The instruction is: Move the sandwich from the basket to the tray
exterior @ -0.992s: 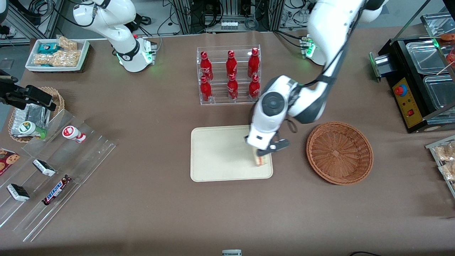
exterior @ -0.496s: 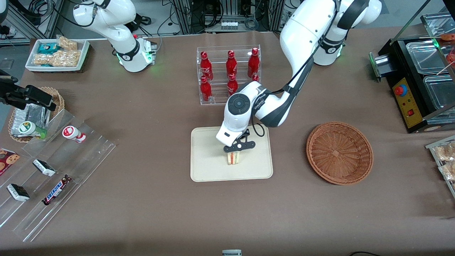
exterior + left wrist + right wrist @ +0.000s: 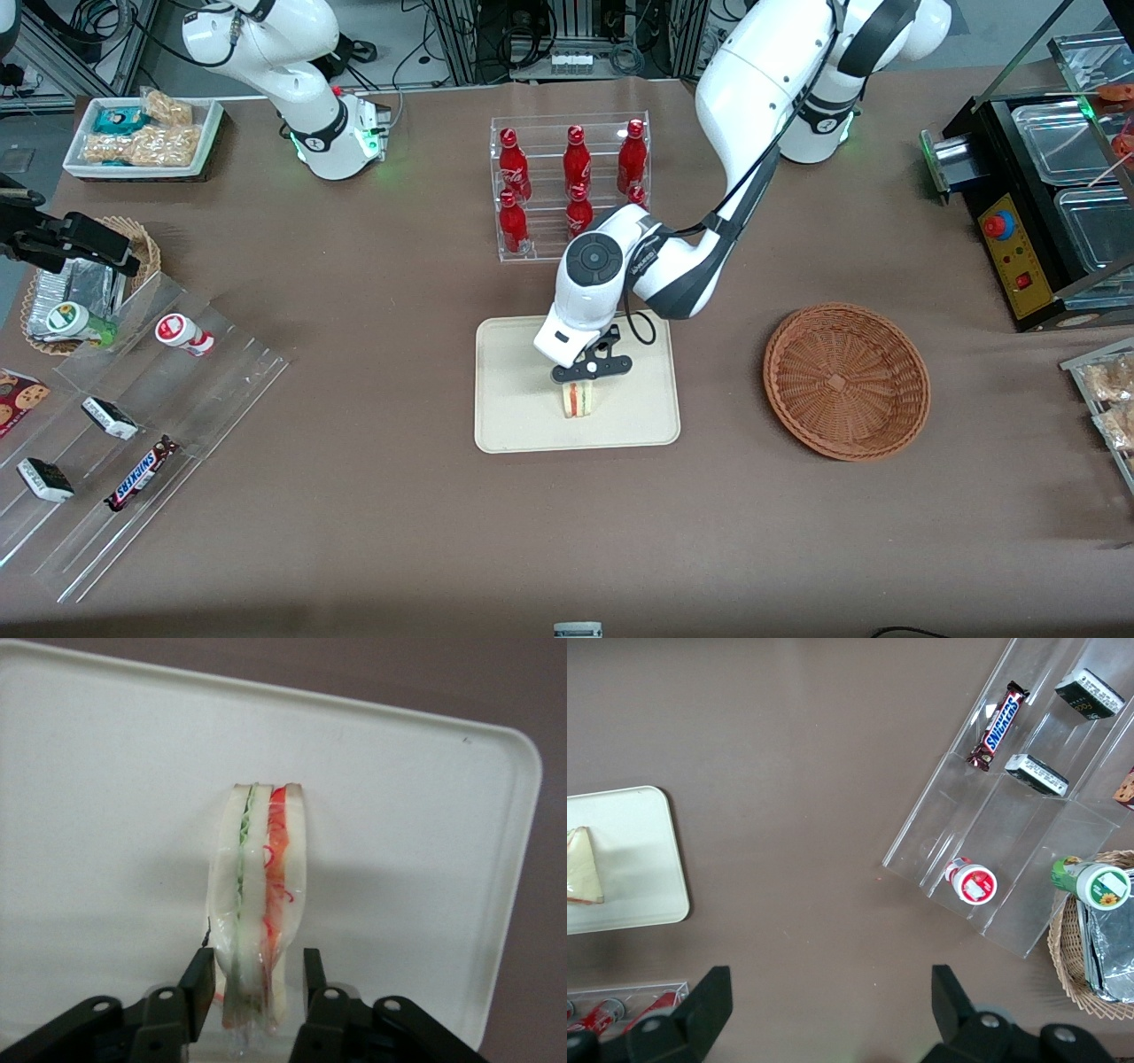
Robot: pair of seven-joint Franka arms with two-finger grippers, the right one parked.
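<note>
Tray (image 3: 514,416): just-released sandwich (image 3: 257,904) on edge.

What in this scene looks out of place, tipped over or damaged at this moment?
Nothing stands out. The sandwich stands on its edge on the tray, its wrap intact, with the gripper opening around it. The basket sits upright beside the tray.

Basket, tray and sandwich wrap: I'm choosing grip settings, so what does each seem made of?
The basket looks like brown woven wicker, with visible weave rings. The tray seems smooth matte cream plastic with a moulded low rim. The sandwich, standing on the tray, appears wrapped in clear glossy film over soft pale bread. The gripper is opening around its end.
</note>
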